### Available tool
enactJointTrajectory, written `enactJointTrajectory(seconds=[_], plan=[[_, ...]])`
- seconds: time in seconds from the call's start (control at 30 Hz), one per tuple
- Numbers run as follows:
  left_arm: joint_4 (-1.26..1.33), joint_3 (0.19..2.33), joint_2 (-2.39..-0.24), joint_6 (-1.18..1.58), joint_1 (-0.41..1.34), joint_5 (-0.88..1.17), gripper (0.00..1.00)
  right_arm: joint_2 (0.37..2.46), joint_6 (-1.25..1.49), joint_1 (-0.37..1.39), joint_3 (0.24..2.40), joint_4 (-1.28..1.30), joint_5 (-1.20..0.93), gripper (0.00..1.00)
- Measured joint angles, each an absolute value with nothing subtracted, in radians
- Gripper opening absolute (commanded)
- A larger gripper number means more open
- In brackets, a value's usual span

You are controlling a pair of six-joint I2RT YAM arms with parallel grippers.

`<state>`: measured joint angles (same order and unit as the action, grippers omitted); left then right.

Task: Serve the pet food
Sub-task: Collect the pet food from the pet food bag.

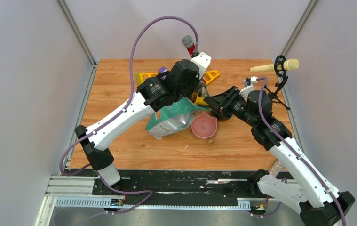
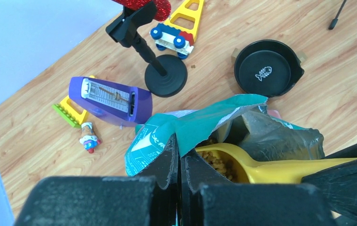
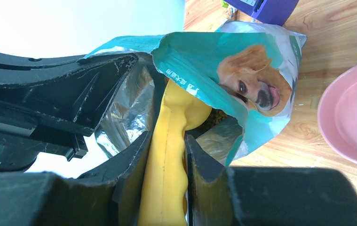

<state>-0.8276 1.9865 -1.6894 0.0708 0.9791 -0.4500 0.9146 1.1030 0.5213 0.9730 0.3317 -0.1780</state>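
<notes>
Well, left gripper [image 2: 179,146]: clenched tight, its fingers pinching the torn rim of the teal bag [image 2: 200,125] and holding the mouth up.
Right gripper [image 3: 167,141]: grasping the handle of the yellow scoop [image 3: 174,108], one finger on each side of it.
Yellow scoop: its bowl sits inside the bag's mouth; the handle runs out toward 3 o'clock in the left wrist view.
Pet food [image 2: 216,162]: brown kibble lying in the scoop's bowl, inside the bag.
Teal bag: slumped near the middle of the table [image 1: 120,80].
Pink bowl [image 1: 203,126]: on the table at 3 o'clock of the bag, just beside it.
Black dish [image 2: 268,68]: at 1 o'clock of the bag's mouth in the left wrist view, apart from it.
Purple metronome [image 2: 108,99]: at 12 o'clock of the bag, near it.
</notes>
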Motion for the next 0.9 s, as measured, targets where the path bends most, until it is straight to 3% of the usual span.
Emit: enactJointTrajectory(seconds=[0.5,0.9], plan=[[-0.864,1.977,-1.632,0.072,0.876,-0.430,0.00,0.990,1.126,0.494,1.028,0.262,-0.250,0.00],[-0.832,1.841,-1.498,0.079,0.813,-0.443,0.00,1.022,1.185,0.482,1.036,0.156,-0.308,0.00]])
